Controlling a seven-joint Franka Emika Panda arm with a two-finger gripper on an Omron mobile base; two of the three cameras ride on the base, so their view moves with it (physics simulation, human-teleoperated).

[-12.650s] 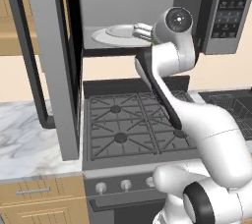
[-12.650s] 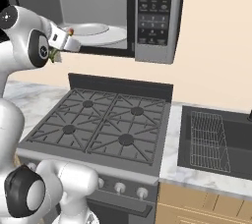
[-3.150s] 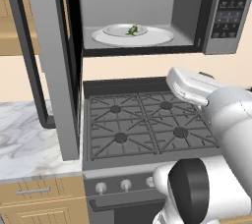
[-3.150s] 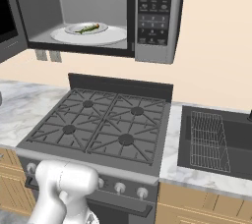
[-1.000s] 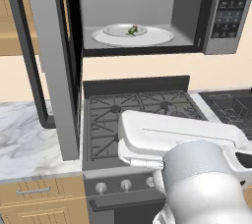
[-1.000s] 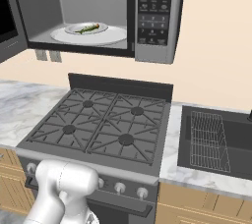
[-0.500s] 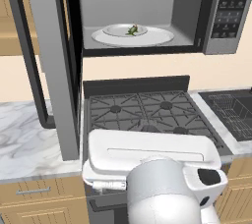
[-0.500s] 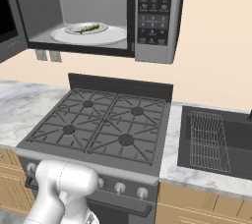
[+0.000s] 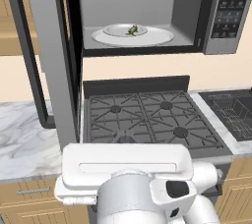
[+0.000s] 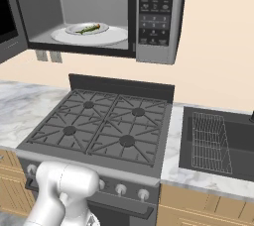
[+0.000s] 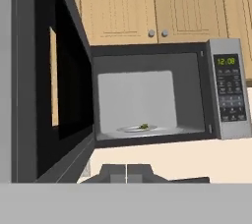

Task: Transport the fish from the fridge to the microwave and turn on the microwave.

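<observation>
One large microwave (image 11: 157,93) stands ahead of the jaws and higher than them, with its door (image 11: 54,85) swung wide open to the side. Its dark button panel (image 11: 229,88) is on the far side from the door. Below it, in the base views, lies the stove (image 10: 104,126) with four burners, and beside the stove a marble counter (image 9: 22,142) and a dark sink (image 10: 218,141) with a wire rack. Wooden cabinets (image 11: 147,4) hang above the microwave. Inside the cavity a white turntable plate (image 9: 147,37) carries a smaller plate (image 9: 120,30), and the fish (image 9: 132,30) rests on that smaller plate, well apart from the jaws. The gripper (image 11: 127,171) is clenched with its two tips pressed together, grasping nothing, and it points toward the open cavity from lower down.
</observation>
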